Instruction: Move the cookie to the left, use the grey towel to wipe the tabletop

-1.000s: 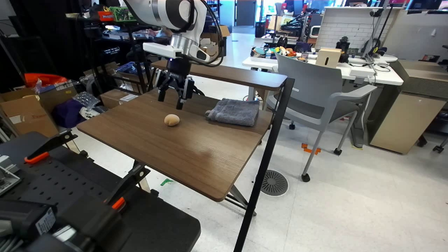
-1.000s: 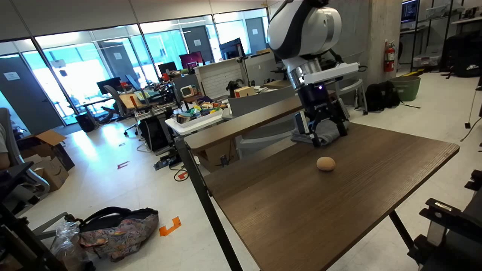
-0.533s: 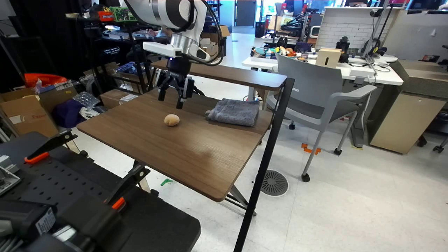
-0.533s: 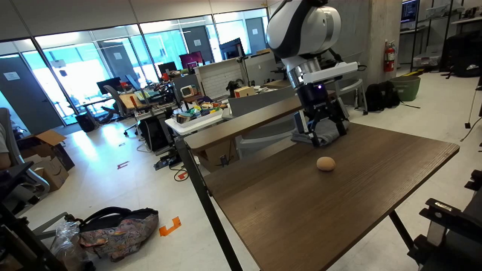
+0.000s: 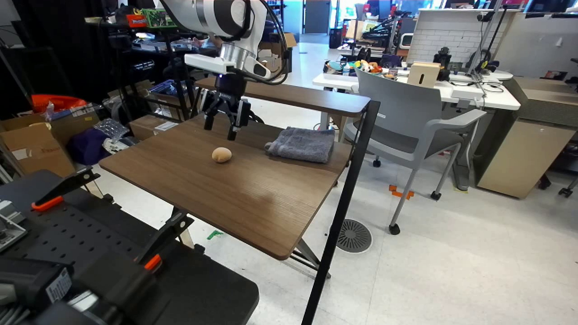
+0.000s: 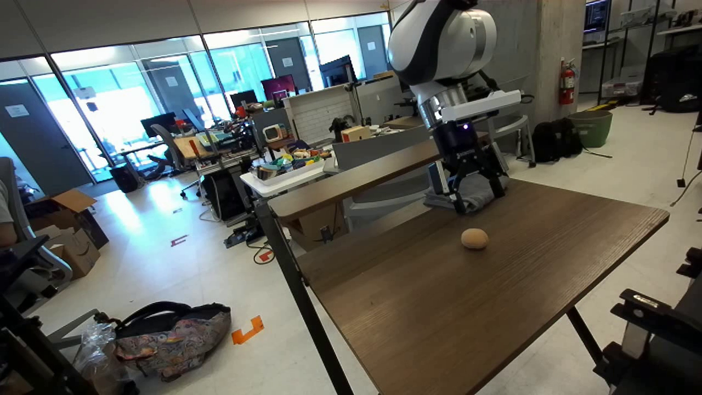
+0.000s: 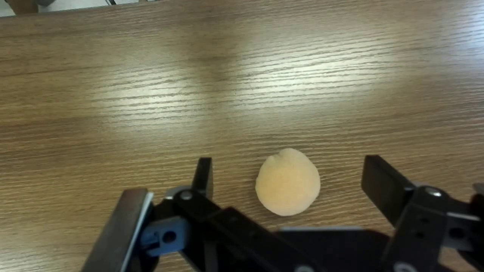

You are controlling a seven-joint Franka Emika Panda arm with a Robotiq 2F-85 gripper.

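Obscuring some towel (image 6: 477,192), the gripper (image 6: 479,201) apparently hovers.

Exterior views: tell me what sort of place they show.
Probably a robotics lab within a shared office space, judging by the robot arm, the computer monitors and the grey chair.

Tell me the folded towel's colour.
The towel is grey with a bluish tint, showing best in an exterior view.

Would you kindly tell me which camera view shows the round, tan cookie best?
The wrist view does: it shows the round, tan cookie largest, unobstructed, with even a small notch in its edge visible. Both exterior views also show it with nothing in front, but much smaller, resting on the brown wood-grain tabletop.
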